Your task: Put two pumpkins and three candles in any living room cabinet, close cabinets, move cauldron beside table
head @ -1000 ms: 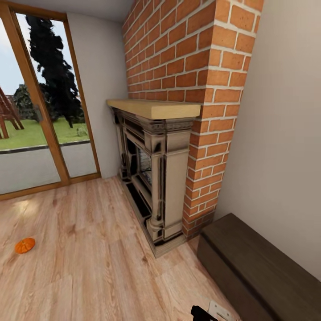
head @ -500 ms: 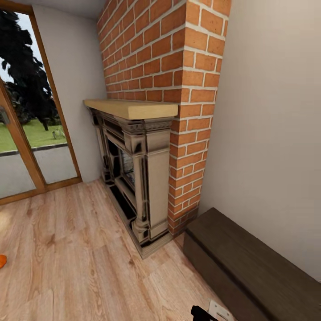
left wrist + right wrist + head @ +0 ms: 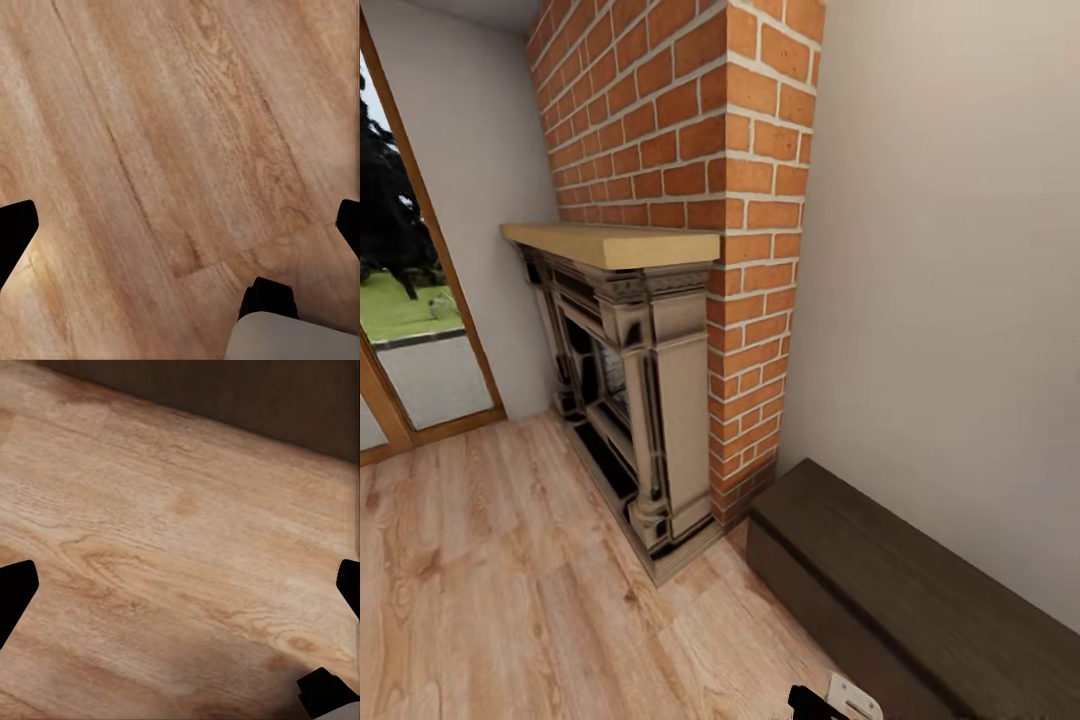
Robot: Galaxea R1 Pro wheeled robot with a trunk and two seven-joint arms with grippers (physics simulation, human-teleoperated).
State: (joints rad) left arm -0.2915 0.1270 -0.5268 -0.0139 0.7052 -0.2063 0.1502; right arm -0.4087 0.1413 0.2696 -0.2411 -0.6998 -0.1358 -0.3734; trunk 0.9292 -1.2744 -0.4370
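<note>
The cabinet [image 3: 920,590], long, low and dark brown, stands along the beige wall at the lower right of the head view, its front shut. No pumpkins, candles, cauldron or table are in view. In the left wrist view my left gripper [image 3: 180,225] hangs open over bare wood floor, one black fingertip [image 3: 15,232] at each edge of the picture. My right gripper [image 3: 180,585] is open too, above floor boards, with the cabinet's dark front [image 3: 225,397] just beyond it. Nothing is between either pair of fingers.
A brick chimney [image 3: 680,130] with a carved fireplace surround [image 3: 650,400] and pale wooden mantel [image 3: 610,243] juts out left of the cabinet. A glass door with a wooden frame [image 3: 420,330] is at the far left. Wood floor [image 3: 510,580] lies open in front.
The camera has swung to the right. An orange pumpkin on the floor at the left has slid out of the picture, and more of the cabinet shows. The grippers stay open.
</note>
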